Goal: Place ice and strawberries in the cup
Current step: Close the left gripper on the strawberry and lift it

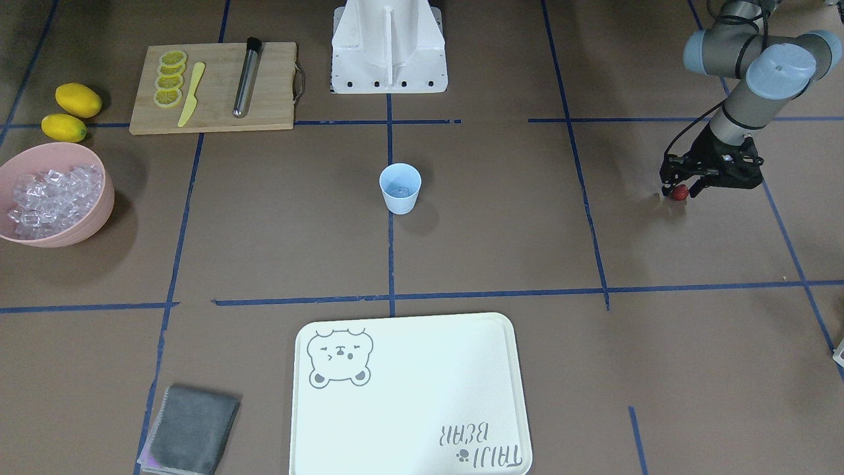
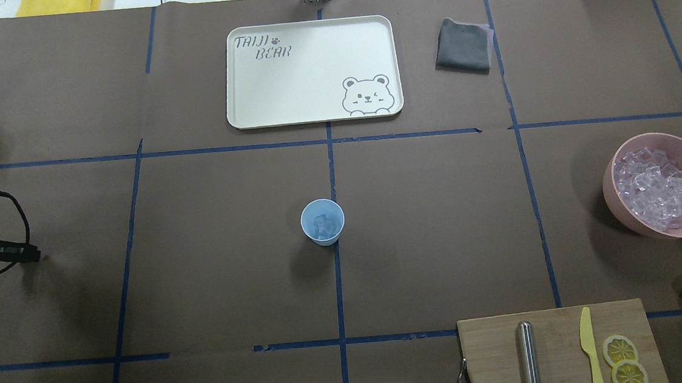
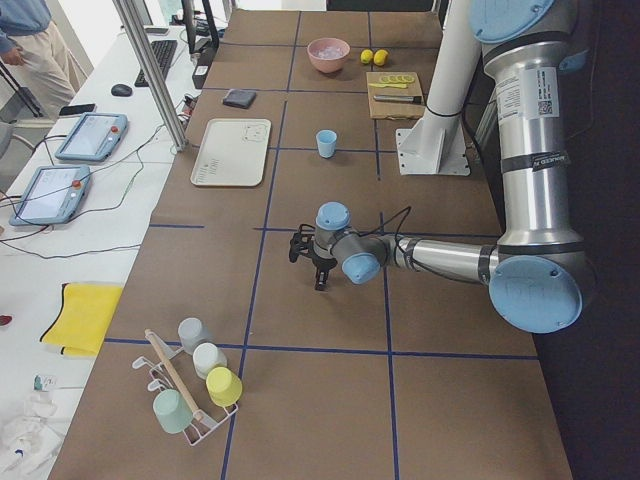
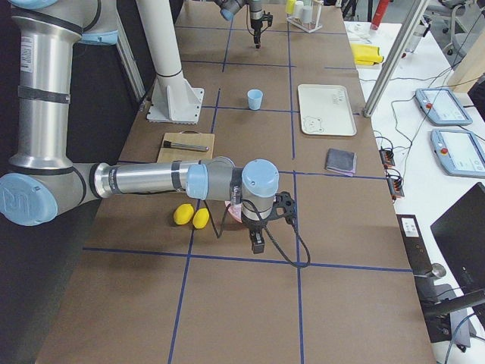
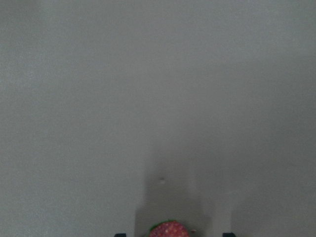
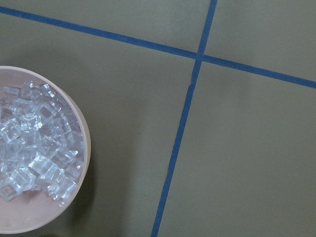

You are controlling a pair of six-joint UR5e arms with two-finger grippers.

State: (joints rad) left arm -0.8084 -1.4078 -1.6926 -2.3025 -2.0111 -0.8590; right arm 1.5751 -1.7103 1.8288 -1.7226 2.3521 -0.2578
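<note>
The pale blue cup (image 1: 400, 191) stands upright mid-table and holds a few ice cubes (image 2: 323, 224). More ice (image 1: 53, 198) fills the pink bowl (image 1: 92, 224), which also shows in the right wrist view (image 6: 86, 148). My left gripper (image 1: 679, 193) is low over the table at the far left side. It is open, with the small red strawberry (image 1: 679, 191) between its fingertips. In the left wrist view the strawberry (image 5: 169, 230) has gaps on both sides. My right gripper (image 4: 258, 244) hangs beside the bowl. I cannot tell whether it is open.
A white bear tray (image 2: 307, 72) and a grey cloth (image 2: 463, 53) lie at the far edge. A cutting board (image 1: 217, 112) carries lemon slices, a yellow knife and a metal tube (image 1: 247, 78). Two lemons (image 1: 78, 99) lie near the bowl. A cup rack (image 3: 190, 390) stands at the left end.
</note>
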